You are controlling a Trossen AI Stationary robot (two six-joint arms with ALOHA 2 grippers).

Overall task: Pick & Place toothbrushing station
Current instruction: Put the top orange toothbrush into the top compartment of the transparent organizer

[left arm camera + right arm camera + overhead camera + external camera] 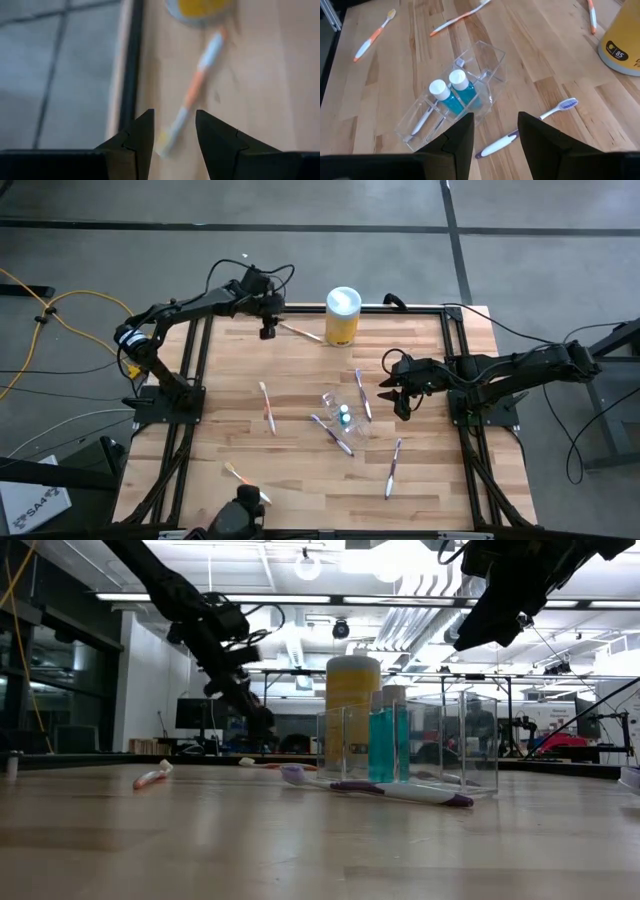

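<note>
Left gripper (174, 142) open, holding nothing, hovering over the tip of the orange brush (300, 332) near the far edge, just beside the yellow canister (342, 315). Right gripper (495, 142) open too, empty, hanging to the right of the clear holder (342, 415) at mid-table.

Holder lies amid the brushes; the right wrist view shows blue tubes (461, 89) with white caps in it, two I think, though reflections in the clear walls may double one.

Room: near side of the table (300, 480) mostly bare wood; black frame rail along each edge.

Count, high view: six brushes loose — one by the canister, one left of centre (267, 406), two touching or beside the holder, one right-front (393, 468), one left-front (238, 474).
</note>
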